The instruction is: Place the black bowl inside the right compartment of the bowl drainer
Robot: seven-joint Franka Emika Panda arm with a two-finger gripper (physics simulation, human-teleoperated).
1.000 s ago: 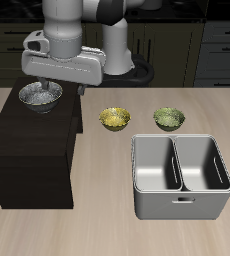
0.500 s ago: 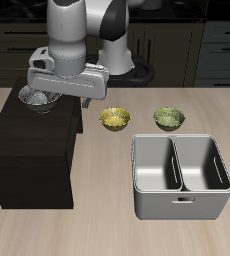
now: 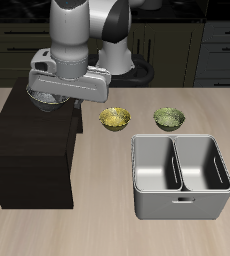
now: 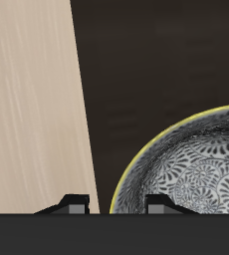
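Observation:
The black bowl [image 3: 36, 98], with a shiny speckled inside, sits on top of a dark cabinet [image 3: 32, 150] and is mostly hidden behind my hand in the exterior view. My gripper [image 3: 53, 100] is low over it. In the wrist view the bowl [image 4: 191, 164] fills much of the frame, and my gripper [image 4: 119, 206] is open with the bowl's rim between the two fingertips. The grey bowl drainer [image 3: 181, 207] stands on the table nearer the front edge, away from the cabinet. Both of its wells are empty.
A yellow-gold bowl [image 3: 114, 118] and an olive-green bowl [image 3: 169, 117] rest on the table behind the drainer. The dark cabinet top [image 4: 156, 70] is raised above the wooden table [image 4: 32, 110].
My arm has come down and shifted slightly, so the hand now covers most of the black bowl, which was in plain view a second ago. The bowl itself has moved a little to the right.

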